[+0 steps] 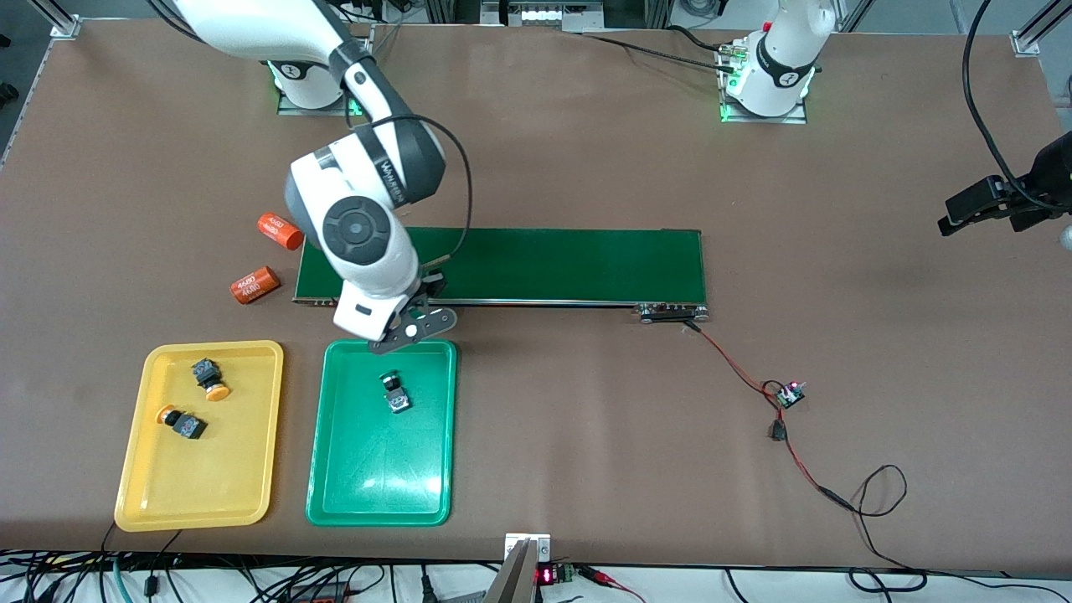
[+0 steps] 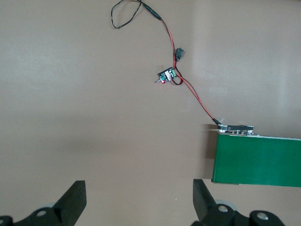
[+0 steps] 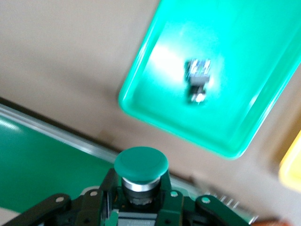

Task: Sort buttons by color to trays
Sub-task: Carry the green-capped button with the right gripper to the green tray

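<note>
1 green button (image 3: 141,165) sits clamped in the right gripper (image 3: 138,207), over the conveyor belt (image 1: 536,264) edge beside the green tray (image 1: 335,494), which holds another green button (image 1: 394,393). 2 yellow-orange buttons (image 1: 209,378) lie in the yellow tray (image 1: 151,502). Left gripper (image 2: 139,207) waits, fingers apart, over bare table (image 1: 837,209).

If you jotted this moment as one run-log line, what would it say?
right gripper: shut on green button, over conveyor edge by green tray | left gripper: open, waiting | yellow tray: two yellow-orange buttons
</note>
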You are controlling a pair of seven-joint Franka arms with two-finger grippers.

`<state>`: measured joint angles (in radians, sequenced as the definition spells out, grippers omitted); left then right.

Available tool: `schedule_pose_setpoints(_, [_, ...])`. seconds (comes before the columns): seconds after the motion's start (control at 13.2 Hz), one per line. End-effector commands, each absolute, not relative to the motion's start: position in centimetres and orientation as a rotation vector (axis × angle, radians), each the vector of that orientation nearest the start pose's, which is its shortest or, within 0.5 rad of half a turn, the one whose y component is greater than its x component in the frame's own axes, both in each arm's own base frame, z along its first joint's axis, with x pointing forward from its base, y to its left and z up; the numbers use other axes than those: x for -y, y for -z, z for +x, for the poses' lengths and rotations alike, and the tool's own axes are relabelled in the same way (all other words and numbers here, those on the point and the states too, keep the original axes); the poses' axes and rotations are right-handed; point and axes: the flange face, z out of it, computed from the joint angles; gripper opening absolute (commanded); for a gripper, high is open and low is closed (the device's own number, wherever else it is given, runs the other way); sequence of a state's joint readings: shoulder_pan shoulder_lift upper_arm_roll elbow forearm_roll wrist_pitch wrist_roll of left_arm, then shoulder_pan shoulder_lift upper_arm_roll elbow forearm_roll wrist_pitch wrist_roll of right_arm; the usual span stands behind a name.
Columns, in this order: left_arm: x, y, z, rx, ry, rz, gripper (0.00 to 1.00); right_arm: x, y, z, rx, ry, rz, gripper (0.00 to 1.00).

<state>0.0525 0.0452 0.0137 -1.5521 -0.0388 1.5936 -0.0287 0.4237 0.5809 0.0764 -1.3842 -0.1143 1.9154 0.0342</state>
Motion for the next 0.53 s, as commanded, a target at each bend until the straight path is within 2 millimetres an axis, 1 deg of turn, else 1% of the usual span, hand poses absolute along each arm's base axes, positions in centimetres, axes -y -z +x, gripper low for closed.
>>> schedule_pose_setpoints(0.0, [-3.3,-61.1,56.5,0.121,-0.003,-3.173,1.00,-30.3,-38.5,66.3,0.974,0.170,-3.041,0.11])
schedule_pose_setpoints(0.15, [-3.2,-61.1,56.5,0.118,-0.003,-3.173,1.00,-29.0,-38.5,68.1,1.100,0.337,-2.975,0.12])
schedule_pose_setpoints(0.23, [-3.2,-61.1,56.5,0.118,-0.003,-3.173,1.00,-28.0,-37.9,69.1,1.187,0.397,-2.939,0.12])
schedule_pose_setpoints(0.38, [-3.2,-61.1,56.6,0.118,-0.001,-3.173,1.00,-26.1,-36.0,70.9,1.387,0.526,-2.853,0.13])
schedule_pose_setpoints(0.46, [-3.2,-61.1,56.6,0.118,-0.001,-3.173,1.00,-24.3,-34.9,71.4,1.446,0.582,-2.828,0.13])
